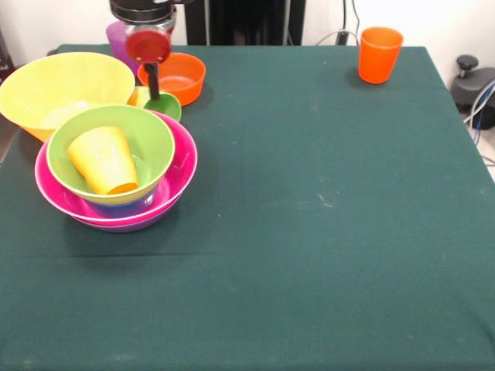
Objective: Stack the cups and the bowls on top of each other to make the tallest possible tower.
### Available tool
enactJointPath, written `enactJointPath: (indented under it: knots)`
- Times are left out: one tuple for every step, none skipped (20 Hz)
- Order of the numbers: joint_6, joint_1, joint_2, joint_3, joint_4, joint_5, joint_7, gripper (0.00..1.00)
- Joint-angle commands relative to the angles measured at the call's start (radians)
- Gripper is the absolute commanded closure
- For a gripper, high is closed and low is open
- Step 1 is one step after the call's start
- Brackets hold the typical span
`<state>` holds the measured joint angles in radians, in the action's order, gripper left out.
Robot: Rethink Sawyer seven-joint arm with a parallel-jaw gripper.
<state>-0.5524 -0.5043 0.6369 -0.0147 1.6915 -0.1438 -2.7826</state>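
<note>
- On the left of the green table [309, 232] sits the tower [116, 182]: a purple bowl [128, 225] at the bottom, a pink bowl [178, 174] in it, and a green bowl [151, 135] on top (a bit of blue shows under the green one).
- A yellow cup [103, 160] lies tipped on its side inside the green bowl, its mouth facing the front.
- Just behind the tower is the big yellow bowl [66, 89], touching or almost touching it.
- The gripper [152, 93] hangs down behind the tower, next to the orange bowl [176, 77]. I cannot tell if it is apart or together.
- A green cup [164, 104] sits by the gripper's tip, partly hidden by the tower.
- A purple cup [117, 39] peeks out behind the arm.
- The orange cup [379, 54] stands alone at the far right, well apart from the rest.
</note>
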Motion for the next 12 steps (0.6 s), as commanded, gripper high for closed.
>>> enactJointPath:
  knots:
    - [0.015, 0.006, -0.010, -0.199, 0.057, -0.133, 0.301, 0.00]
    - [0.014, 0.006, -0.010, -0.203, 0.057, -0.139, 0.304, 0.00]
    - [0.013, 0.005, -0.010, -0.208, 0.058, -0.144, 0.307, 0.00]
    - [0.013, 0.005, -0.009, -0.212, 0.059, -0.150, 0.310, 0.00]
    - [0.020, -0.008, -0.010, -0.231, 0.063, -0.165, 0.337, 0.00]
    - [0.021, -0.012, -0.009, -0.237, 0.066, -0.171, 0.342, 0.00]
    - [0.022, -0.017, -0.007, -0.243, 0.068, -0.177, 0.346, 0.00]
    - [0.023, -0.021, -0.006, -0.248, 0.071, -0.183, 0.351, 0.00]
    - [0.030, -0.020, 0.003, -0.238, 0.075, -0.195, 0.349, 0.00]
    - [0.032, -0.024, 0.006, -0.240, 0.078, -0.199, 0.344, 0.00]
    - [0.034, -0.028, 0.009, -0.241, 0.081, -0.202, 0.339, 0.00]
    - [0.035, -0.032, 0.012, -0.242, 0.084, -0.205, 0.333, 0.00]
